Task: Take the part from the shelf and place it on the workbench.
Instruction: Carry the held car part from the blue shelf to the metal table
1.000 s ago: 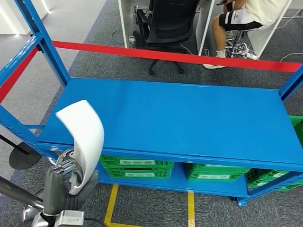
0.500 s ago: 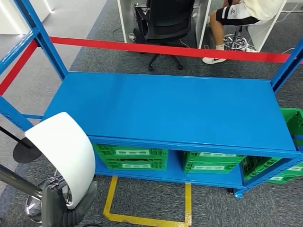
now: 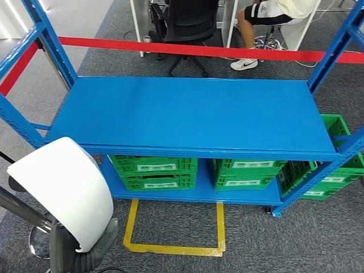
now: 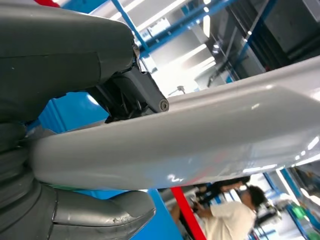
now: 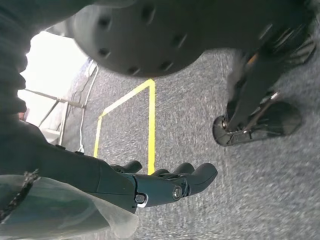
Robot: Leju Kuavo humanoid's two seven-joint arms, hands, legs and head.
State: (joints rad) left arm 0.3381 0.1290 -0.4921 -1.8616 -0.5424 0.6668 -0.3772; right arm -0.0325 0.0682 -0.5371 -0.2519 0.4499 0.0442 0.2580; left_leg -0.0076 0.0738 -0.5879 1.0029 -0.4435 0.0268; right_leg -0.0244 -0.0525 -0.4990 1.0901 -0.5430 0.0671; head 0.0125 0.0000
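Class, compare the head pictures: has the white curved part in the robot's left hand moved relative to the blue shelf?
Yes. The white curved part overlapped the blue shelf's front-left corner before; now it sits lower and nearer the camera, still overlapping it, though the camera shifted too.

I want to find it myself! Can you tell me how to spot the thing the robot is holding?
Find the long blue shelf, then look to its near left corner, where the robot's left hand comes up. It holds the white curved part, bent like a slide. The shelf is blue and the floor is grey; it is white.

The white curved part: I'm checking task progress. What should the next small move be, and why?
Probably keep carrying it away toward the workbench: the left hand holds the white curved part in front of the blue shelf, whose top is bare.
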